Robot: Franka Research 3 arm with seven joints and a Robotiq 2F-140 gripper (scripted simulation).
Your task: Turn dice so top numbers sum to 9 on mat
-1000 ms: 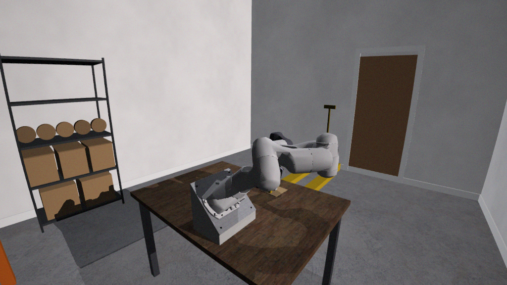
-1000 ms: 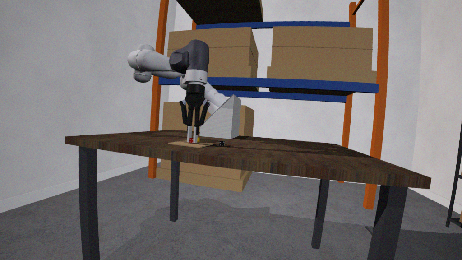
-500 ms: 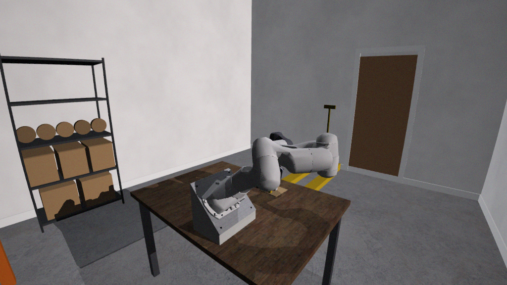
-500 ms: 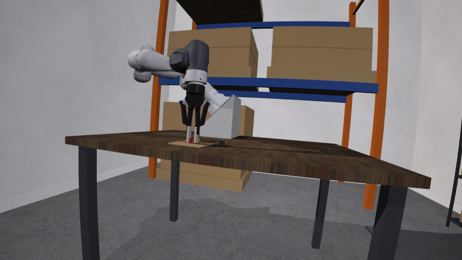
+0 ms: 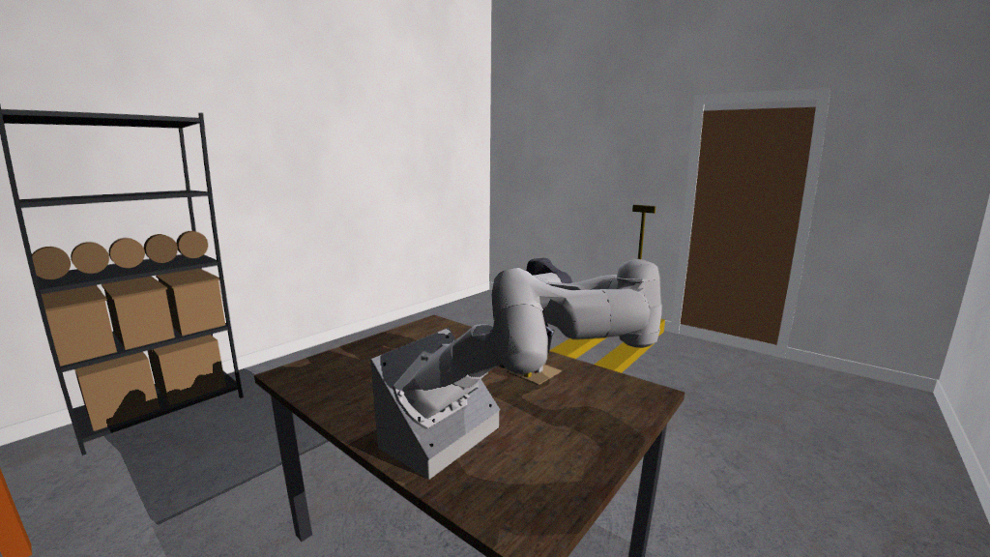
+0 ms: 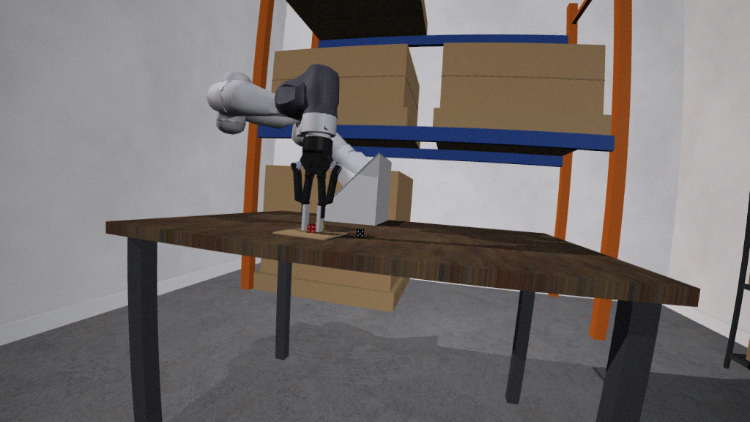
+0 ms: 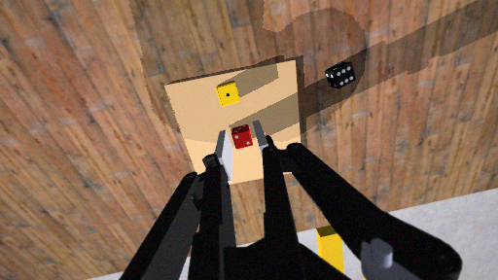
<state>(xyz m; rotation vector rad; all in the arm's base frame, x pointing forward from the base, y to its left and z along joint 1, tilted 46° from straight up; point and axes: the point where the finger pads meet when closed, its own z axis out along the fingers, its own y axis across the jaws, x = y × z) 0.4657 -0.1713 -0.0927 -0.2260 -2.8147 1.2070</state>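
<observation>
The hand (image 6: 312, 229) (image 7: 242, 135) is released, its fingers parted on either side of the red die (image 6: 311, 228) (image 7: 242, 136), which rests on the mat (image 5: 544, 376) (image 6: 294, 234) (image 7: 206, 122) with the yellow die (image 7: 228, 93), while the black die (image 6: 359, 233) (image 7: 341, 75) lies beside the mat on the wooden surface (image 5: 574, 450) (image 6: 445, 257) (image 7: 97, 122).
</observation>
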